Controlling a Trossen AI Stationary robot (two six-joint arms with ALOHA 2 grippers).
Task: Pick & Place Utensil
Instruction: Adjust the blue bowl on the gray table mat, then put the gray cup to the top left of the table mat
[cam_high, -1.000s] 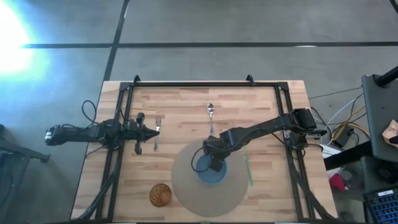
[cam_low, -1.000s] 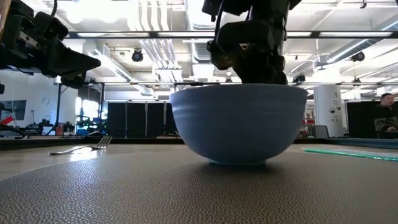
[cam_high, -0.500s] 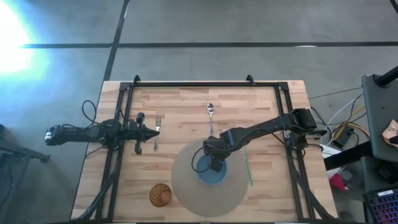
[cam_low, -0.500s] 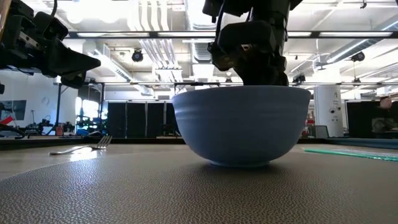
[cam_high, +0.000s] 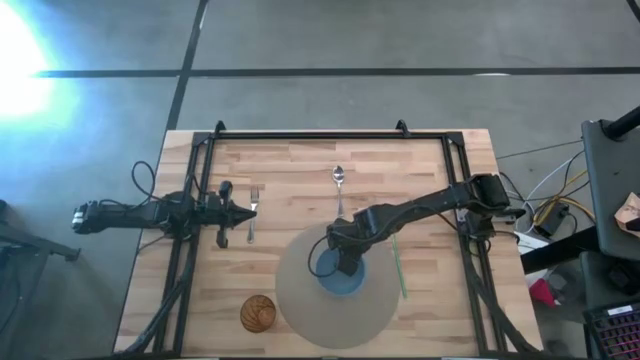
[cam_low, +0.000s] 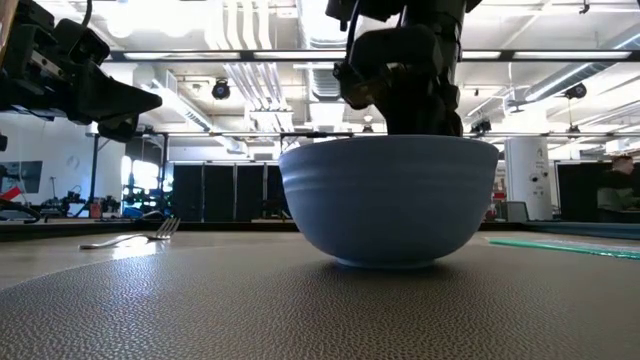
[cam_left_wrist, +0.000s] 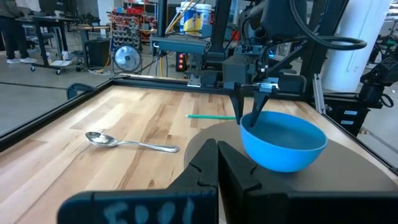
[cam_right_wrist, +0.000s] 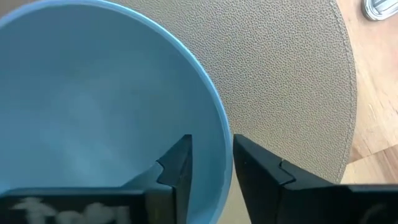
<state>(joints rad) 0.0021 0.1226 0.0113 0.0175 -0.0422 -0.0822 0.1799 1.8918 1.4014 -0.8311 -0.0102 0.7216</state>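
Round grey textured mat (cam_high: 300, 300) at near centre of light wooden table (cam_high: 290, 170), blue bowl (cam_high: 345, 278) standing on it; right gripper (cam_right_wrist: 211, 163) straddles bowl rim, one finger inside, one outside, blocking access from above. Metal spoon (cam_high: 339, 184) lies beyond mat, silver fork (cam_high: 252, 212) left of it beside waiting left gripper (cam_high: 245, 211). Thin green straw (cam_high: 398, 265) along mat's right edge. Round wooden coaster (cam_high: 257, 312) at near left. Far table strip bare; black frame rails (cam_high: 190, 200) border sides

From the low view I can't see inside the blue bowl (cam_low: 388, 200); its wall hides the right gripper's (cam_right_wrist: 211, 165) fingertips. The fork (cam_low: 130, 238) is in plain view beyond the mat's (cam_low: 300, 310) far left edge.
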